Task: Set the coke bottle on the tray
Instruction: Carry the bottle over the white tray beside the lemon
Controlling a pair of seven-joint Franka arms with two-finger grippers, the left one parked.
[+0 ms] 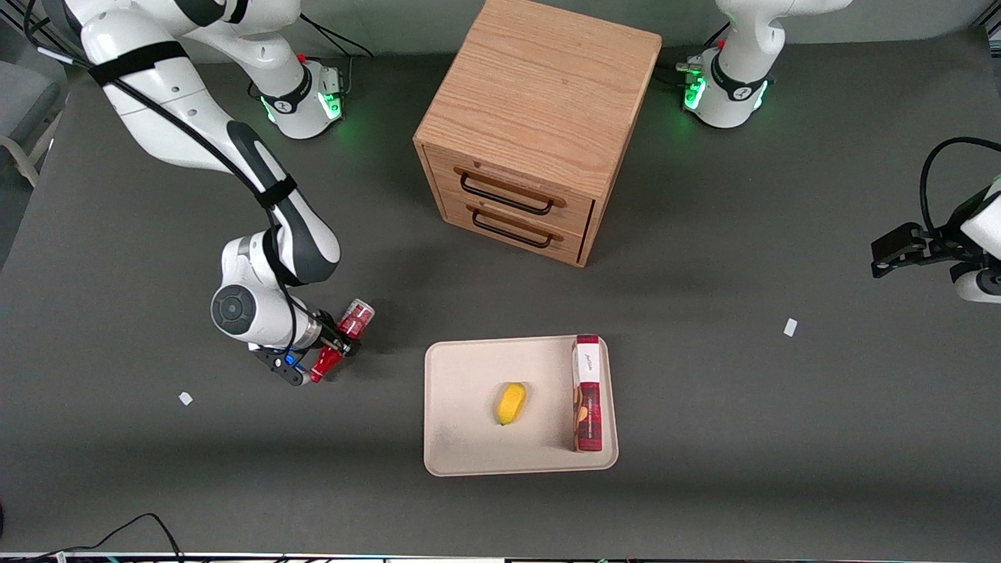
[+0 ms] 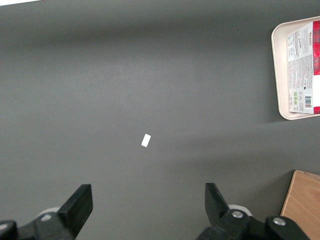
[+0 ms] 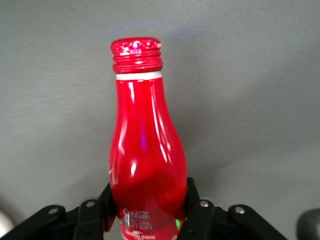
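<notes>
The coke bottle (image 1: 342, 342) is a small red contoured bottle with a red cap; in the right wrist view the coke bottle (image 3: 145, 150) fills the middle, white lettering low on its body. My gripper (image 1: 338, 346) is shut on the bottle's body, holding it tilted with the cap pointing down and nearer the front camera. The black fingers (image 3: 196, 207) press both sides of the bottle. The cream tray (image 1: 469, 438) lies flat on the table, a short way from the gripper toward the parked arm's end.
On the tray lie a yellow lemon-like object (image 1: 511, 403) and a tall red-and-white box (image 1: 587, 393) along one edge. A wooden two-drawer cabinet (image 1: 536, 125) stands farther from the front camera than the tray. Small white scraps (image 1: 185, 398) (image 1: 791, 327) lie on the grey table.
</notes>
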